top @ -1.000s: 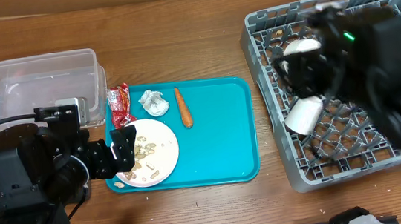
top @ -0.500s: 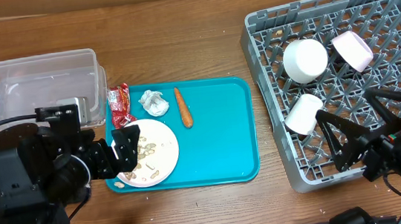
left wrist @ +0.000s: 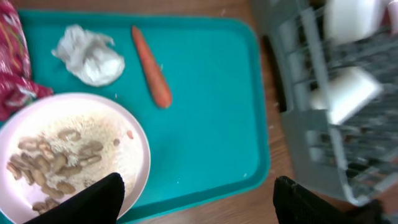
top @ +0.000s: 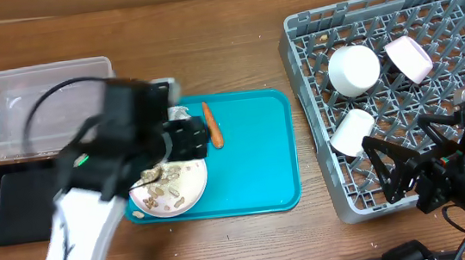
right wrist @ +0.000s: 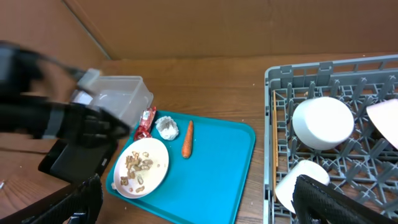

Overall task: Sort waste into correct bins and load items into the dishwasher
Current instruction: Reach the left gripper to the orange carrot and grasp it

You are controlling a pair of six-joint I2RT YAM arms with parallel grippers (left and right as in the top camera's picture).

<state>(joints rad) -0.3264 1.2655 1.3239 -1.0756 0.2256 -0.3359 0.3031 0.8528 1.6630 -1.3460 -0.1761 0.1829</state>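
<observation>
On the teal tray [top: 253,162] lie a white plate with beige scraps [top: 174,188], an orange carrot [top: 212,125] and a white tissue [top: 180,112]. My left gripper [top: 188,140] hovers open and empty over the plate's far edge. In the left wrist view its left finger overlaps the plate [left wrist: 68,155], with carrot [left wrist: 152,74], tissue [left wrist: 90,56] and red wrapper [left wrist: 12,56] beyond. My right gripper [top: 410,168] is open and empty over the grey rack's [top: 461,2] front edge. The rack holds a bowl [top: 353,69], a pinkish bowl [top: 408,57] and a cup [top: 352,132].
The clear tub [top: 40,107] stands at the far left, with the black tray [top: 15,200] in front of it. In the right wrist view, chopsticks [right wrist: 273,143] lie along the rack's left edge. Bare wood lies between teal tray and rack.
My left arm swung from the front left up over the teal tray, uncovering the black tray and hiding the wrapper from above. My right arm pulled back from the rack to its front edge.
</observation>
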